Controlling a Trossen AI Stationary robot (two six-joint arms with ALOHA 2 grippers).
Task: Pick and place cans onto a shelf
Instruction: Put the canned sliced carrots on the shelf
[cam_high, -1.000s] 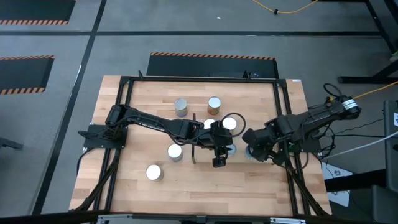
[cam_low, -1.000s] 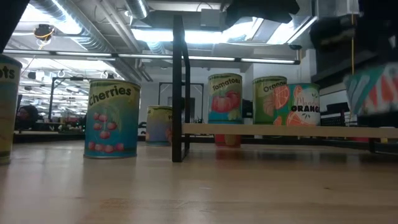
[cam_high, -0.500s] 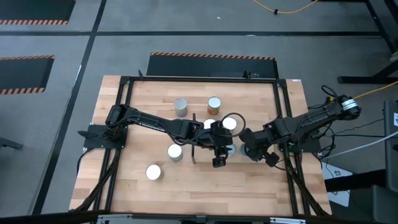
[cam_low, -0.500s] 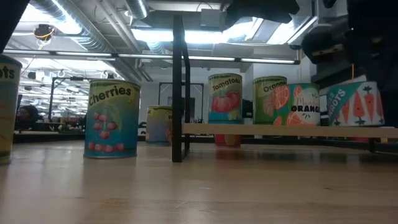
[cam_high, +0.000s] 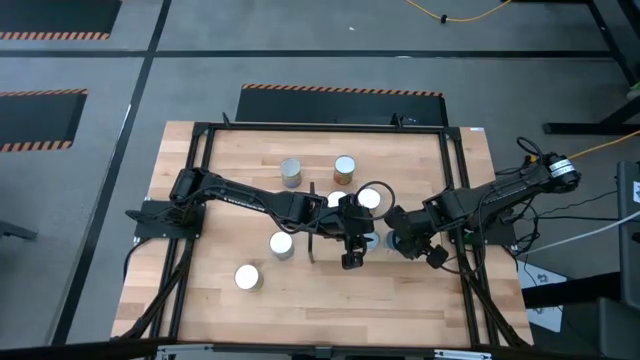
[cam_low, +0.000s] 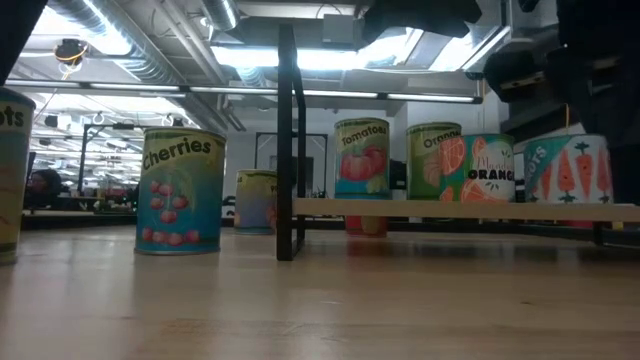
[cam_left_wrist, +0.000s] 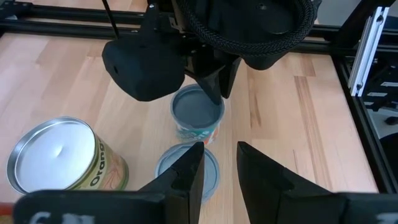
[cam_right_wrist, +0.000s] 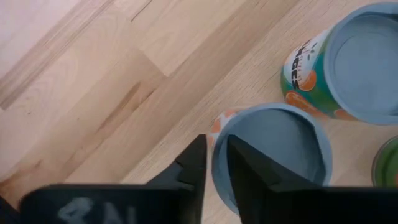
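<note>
shelf (cam_low: 470, 210): your drop zone, 4 cans on it at the low view's right.
carrot can (cam_low: 568, 170): rigid, smooth metal; grip mid-wall or it slips.
right gripper (cam_right_wrist: 214, 163): fingers straddle its rim, nearly closed.
left gripper (cam_left_wrist: 216, 168): parted, empty, above the shelf cans.

A grey floor (cam_high: 200, 50) with orange-and-black hazard stripes (cam_high: 340, 90) is seen around the wooden worktop (cam_high: 230, 310); overhead, fluorescent lights (cam_low: 330, 60) and ceiling ducts (cam_low: 130, 30) are visible.
</note>
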